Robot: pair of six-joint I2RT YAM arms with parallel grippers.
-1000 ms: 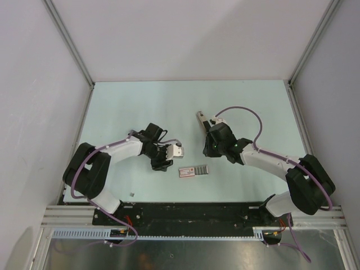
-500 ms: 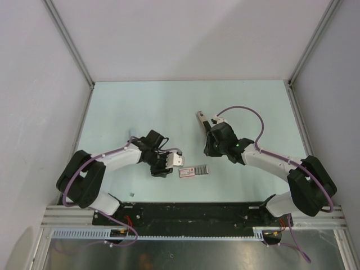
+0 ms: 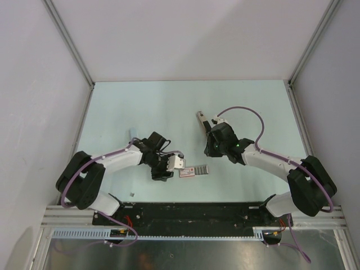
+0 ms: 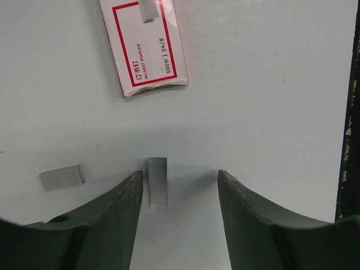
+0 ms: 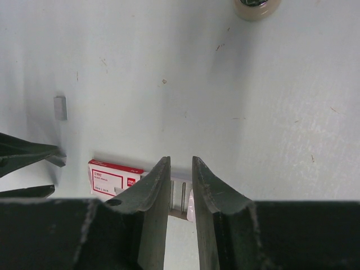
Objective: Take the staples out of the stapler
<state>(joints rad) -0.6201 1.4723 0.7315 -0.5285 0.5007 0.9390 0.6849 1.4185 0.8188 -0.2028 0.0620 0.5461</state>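
The left gripper (image 4: 180,175) stands released astride the staples (image 4: 157,183), left of the red-and-white box (image 4: 147,48). The right gripper (image 5: 180,161) clenches the stapler (image 3: 200,119).

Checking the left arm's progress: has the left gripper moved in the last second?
Yes. The left gripper came toward the near edge of the table, ending nearer the red-and-white box, which stayed put.

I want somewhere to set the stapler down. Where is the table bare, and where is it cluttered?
Bare: the table along the back wall, beyond the right gripper holding the stapler. Crowded: the near middle, where the open left gripper straddles a staple strip close to the box.
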